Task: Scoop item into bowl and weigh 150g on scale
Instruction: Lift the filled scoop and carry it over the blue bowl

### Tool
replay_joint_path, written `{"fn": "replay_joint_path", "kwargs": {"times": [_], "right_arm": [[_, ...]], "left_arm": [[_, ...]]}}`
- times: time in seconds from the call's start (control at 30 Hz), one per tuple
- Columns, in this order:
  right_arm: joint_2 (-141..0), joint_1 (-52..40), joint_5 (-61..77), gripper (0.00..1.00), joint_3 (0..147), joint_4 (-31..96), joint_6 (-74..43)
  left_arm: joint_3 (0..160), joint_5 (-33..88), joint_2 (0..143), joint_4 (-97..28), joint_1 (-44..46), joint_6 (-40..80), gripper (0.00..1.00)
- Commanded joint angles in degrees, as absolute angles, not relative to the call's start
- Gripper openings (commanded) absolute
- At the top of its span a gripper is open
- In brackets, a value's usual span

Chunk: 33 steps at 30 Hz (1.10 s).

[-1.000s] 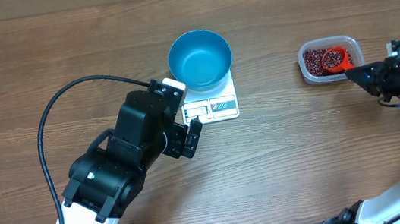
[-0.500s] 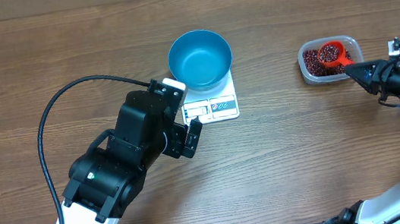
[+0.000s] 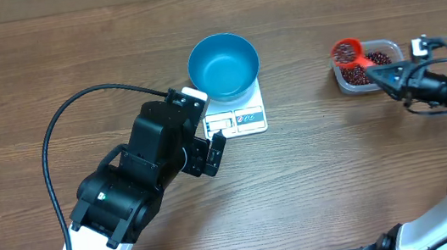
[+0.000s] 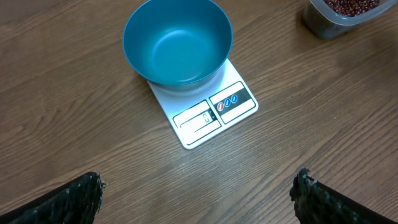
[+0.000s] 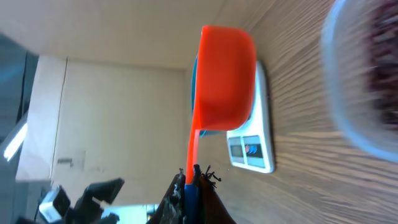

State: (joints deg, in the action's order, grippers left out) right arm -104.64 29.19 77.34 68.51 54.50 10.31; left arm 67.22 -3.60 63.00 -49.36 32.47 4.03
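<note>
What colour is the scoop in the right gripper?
Bright orange-red; the scoop shows best in the right wrist view.

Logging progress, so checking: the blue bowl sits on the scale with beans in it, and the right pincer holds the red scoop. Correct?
Not quite: the blue bowl on the scale is empty, as the left wrist view shows. The right pincer does hold the red scoop.

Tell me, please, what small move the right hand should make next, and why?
Probably carry the red scoop leftwards, kept level, towards the blue bowl. The right hand is shut on its handle, the scoop sits above the tub's left edge, and the bowl on the scale looks empty.
</note>
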Motion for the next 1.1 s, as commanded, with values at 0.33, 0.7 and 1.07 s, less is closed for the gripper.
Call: {"fn": "replay_joint_path", "kwargs": {"times": [0.33,0.7,1.07], "right_arm": [[-105.03,14.35,80.27,0.04,68.16,45.36,2.7],[-105.03,5.98,75.96,0.04,68.16,26.11,-14.5],[-105.03,-1.83,62.87,0.04,68.16,15.25,-22.02]], "left_arm": [[68.73,-2.94,62.24,-49.28,32.16,2.98,1.0],[68.73,-2.94,62.24,-49.28,32.16,2.98,0.99],[68.73,-2.94,62.24,-49.25,32.16,2.98,1.0]]}}
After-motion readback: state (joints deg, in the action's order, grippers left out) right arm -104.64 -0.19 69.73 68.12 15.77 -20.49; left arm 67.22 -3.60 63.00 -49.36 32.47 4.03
